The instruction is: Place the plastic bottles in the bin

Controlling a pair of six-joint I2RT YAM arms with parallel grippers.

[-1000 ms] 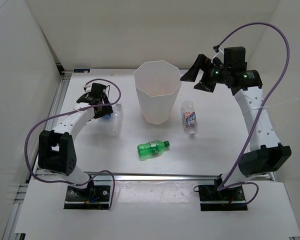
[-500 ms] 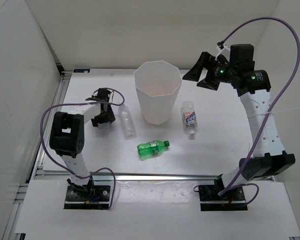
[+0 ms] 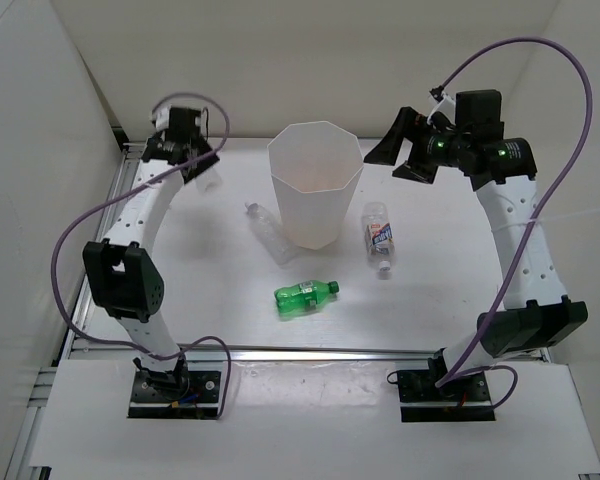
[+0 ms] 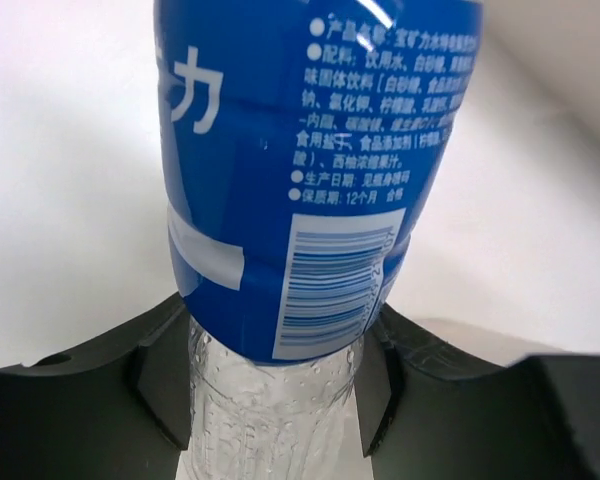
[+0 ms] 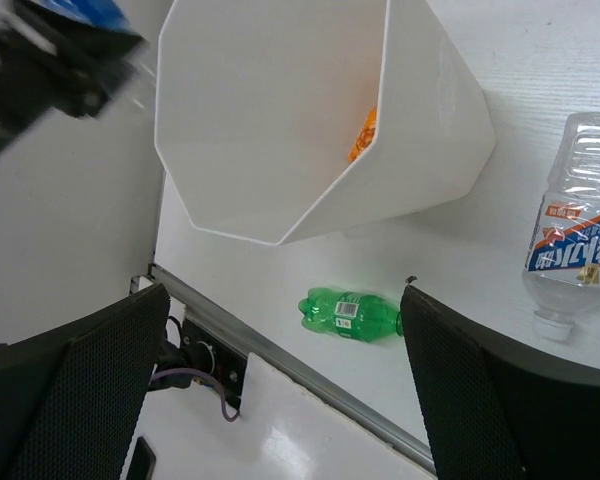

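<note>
My left gripper (image 4: pixel 275 385) is shut on the clear lower body of the blue-labelled bottle (image 4: pixel 310 170). In the top view the left gripper (image 3: pixel 195 162) holds that bottle (image 3: pixel 209 180) raised at the back left, left of the bin (image 3: pixel 315 190). An orange bottle (image 5: pixel 363 135) lies inside the bin (image 5: pixel 280 120). A plain clear bottle (image 3: pixel 268 232) lies against the bin's left base. The white-labelled bottle (image 3: pixel 379 237) lies right of the bin, and the green bottle (image 3: pixel 305 295) in front of it. My right gripper (image 3: pixel 392 152) hangs open above the table, right of the bin, with nothing between its fingers (image 5: pixel 450 400).
White enclosure walls (image 3: pixel 50 150) stand close behind and beside the left arm. A metal rail (image 3: pixel 310 352) runs along the table's near edge. Purple cables (image 3: pixel 540 190) loop off both arms.
The left gripper has shut on the blue-labelled bottle and lifted it from the table up toward the back left. The plain clear bottle has rolled against the bin. The right arm has barely moved.
</note>
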